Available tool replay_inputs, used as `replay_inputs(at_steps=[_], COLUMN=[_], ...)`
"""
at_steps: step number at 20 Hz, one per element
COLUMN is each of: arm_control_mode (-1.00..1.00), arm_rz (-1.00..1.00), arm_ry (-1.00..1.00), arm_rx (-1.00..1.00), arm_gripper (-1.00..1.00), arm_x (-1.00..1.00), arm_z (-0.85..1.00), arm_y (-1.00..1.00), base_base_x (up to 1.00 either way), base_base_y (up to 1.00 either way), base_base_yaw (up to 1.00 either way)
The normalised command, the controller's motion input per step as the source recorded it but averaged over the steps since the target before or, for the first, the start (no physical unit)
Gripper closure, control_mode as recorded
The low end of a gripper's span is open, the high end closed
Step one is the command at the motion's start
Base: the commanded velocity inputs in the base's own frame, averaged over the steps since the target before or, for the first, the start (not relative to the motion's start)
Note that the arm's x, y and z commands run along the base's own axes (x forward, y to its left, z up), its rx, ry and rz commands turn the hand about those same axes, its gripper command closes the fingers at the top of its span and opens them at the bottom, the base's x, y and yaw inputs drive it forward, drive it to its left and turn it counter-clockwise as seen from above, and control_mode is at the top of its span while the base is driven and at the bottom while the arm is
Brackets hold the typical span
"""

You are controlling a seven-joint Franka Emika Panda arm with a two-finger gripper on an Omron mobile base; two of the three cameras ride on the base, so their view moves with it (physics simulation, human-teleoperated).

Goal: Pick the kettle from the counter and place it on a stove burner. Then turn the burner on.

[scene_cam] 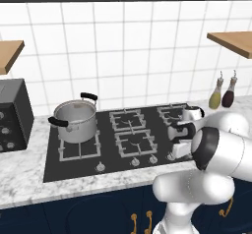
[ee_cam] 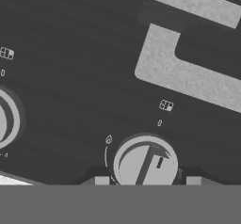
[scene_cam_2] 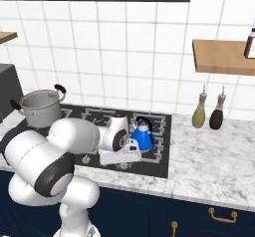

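kettle (scene_cam_2: 143, 136) crowds right burners, middle grates (scene_cam: 130, 130) free — pot (scene_cam: 75, 120) left

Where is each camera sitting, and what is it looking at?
Left base view: behind the arm on its left, looking down over the black cooktop and steel pot; the white arm rises lower right.
Right base view: behind on the right, facing the same stove; the arm rises lower left, and the blue kettle sits on a stove burner.
Hand view: on the hand, looking at a knob between the claw tips.
Both base views share pot and cooktop.
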Motion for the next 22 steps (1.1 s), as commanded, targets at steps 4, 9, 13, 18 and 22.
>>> replay_inputs(at_steps=[4, 9, 13, 18, 22], arm_control_mode=[-1.00, -1.00, -1.00, -1.00, -1.00], arm_rz=[-0.10, -0.05, 0.02, 0.14, 0.16], arm_ry=[0.00, 0.00, 0.00, 0.00, 0.00], arm_rx=[0.00, 0.00, 0.00, 0.00, 0.00], arm_gripper=[1.00, 1.00, 1.00, 1.00, 1.00], arm_x=[-0.25, 0.03, 0.02, 0.00, 0.00], arm_z=[0.00, 0.00, -0.03, -0.18, -0.25], arm_y=[0.29, 0.08, 0.00, 0.00, 0.00], base_base_x=[0.00, 0.00, 0.00, 0.00, 0.00], base_base_y=[0.00, 0.00, 0.00, 0.00, 0.00], base_base_yaw=[0.00, 0.00, 0.00, 0.00, 0.00])
